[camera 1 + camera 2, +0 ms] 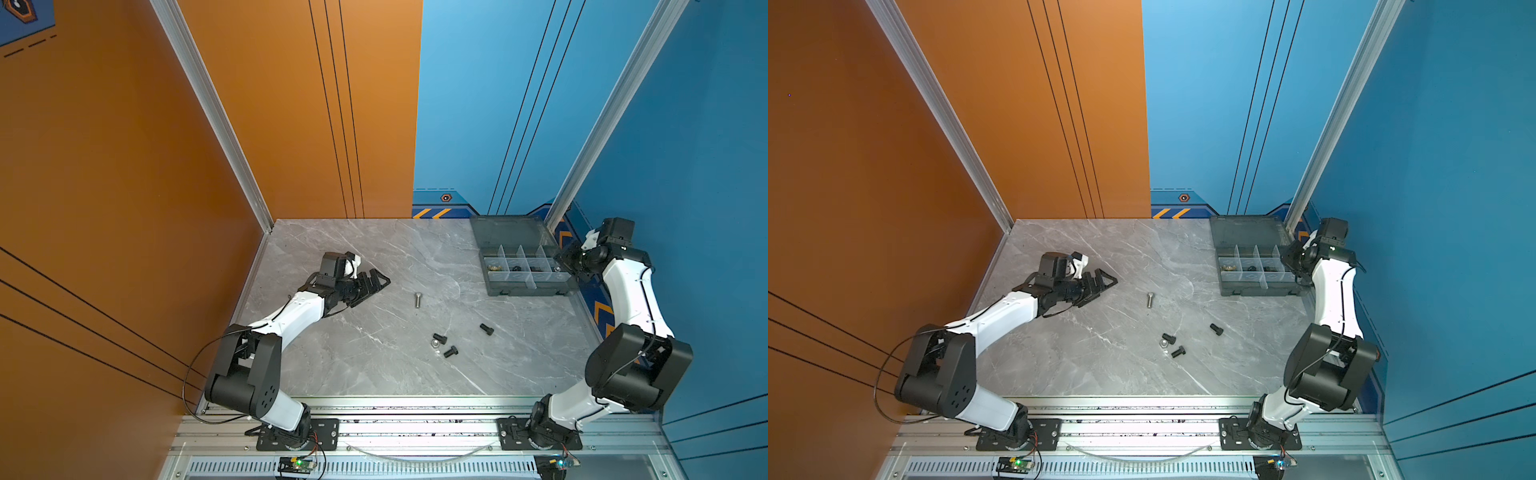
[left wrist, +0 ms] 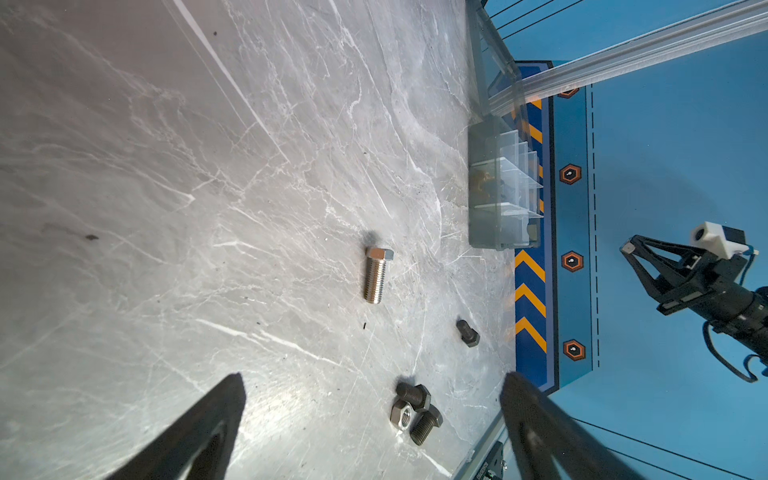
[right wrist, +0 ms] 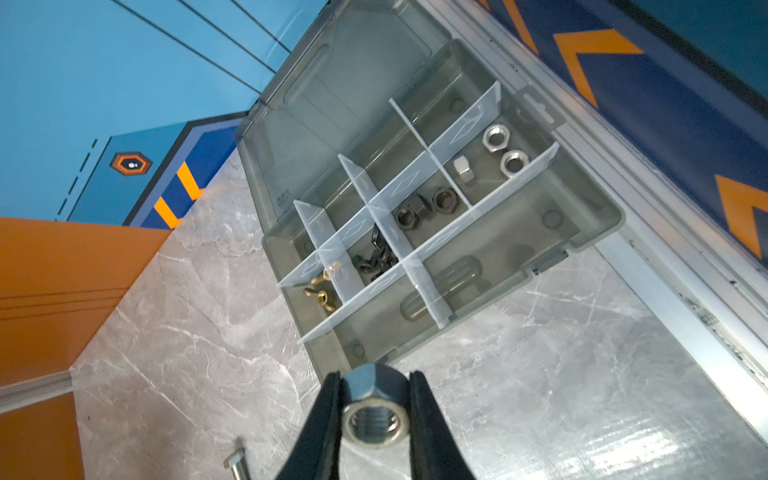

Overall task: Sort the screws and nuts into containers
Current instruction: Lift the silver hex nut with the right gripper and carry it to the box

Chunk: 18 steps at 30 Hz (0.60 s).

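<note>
Where the right pincer (image 3: 375,384) meets the right end of the box (image 1: 528,291) in both top views, it is dark against dark plastic and its grip cannot be made out. Its wrist view shows the jaws closed narrowly on a shiny silver hex nut (image 3: 376,424), threaded bore facing the camera, close by the box.

The box, smoky translucent grey with pale dividers, sits in the right half of a top view, its lid (image 3: 332,104) laid back. Its compartments hold brass wing nuts (image 3: 318,291), black wing nuts (image 3: 374,257), black hex nuts (image 3: 424,208) and three silver nuts (image 3: 498,149).

The left pincer (image 2: 374,384) stands wide open and empty, left of centre. On the marbled grey bench (image 1: 353,353), around the lower middle, lie a threaded silver bolt (image 1: 417,299), three stubby black bolts (image 1: 439,338) and a loose silver nut (image 1: 435,343). In the right wrist view the frame edge cuts off the silver bolt.
</note>
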Each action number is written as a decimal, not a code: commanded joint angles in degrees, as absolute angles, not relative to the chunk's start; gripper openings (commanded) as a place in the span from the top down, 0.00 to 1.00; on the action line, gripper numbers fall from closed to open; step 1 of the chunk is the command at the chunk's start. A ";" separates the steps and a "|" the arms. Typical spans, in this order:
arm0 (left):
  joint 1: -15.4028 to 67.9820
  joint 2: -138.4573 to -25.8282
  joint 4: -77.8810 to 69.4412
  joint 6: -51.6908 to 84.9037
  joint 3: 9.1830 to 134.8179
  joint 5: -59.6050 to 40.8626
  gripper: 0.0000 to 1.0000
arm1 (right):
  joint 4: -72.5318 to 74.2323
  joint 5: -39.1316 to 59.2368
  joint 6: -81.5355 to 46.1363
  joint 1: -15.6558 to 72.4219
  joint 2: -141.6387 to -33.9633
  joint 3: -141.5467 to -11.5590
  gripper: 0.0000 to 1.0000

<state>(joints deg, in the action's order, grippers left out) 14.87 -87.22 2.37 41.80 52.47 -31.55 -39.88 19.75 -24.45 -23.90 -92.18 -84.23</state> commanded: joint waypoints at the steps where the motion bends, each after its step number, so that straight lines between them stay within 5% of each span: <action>1: 14.32 -88.06 2.89 41.21 54.15 -32.08 0.02 | -40.90 21.05 -25.75 -25.02 -94.87 -88.16 1.00; 18: 13.31 -87.46 3.32 41.44 54.06 -30.94 0.02 | -38.46 21.43 -27.57 -26.72 -110.52 -97.38 1.00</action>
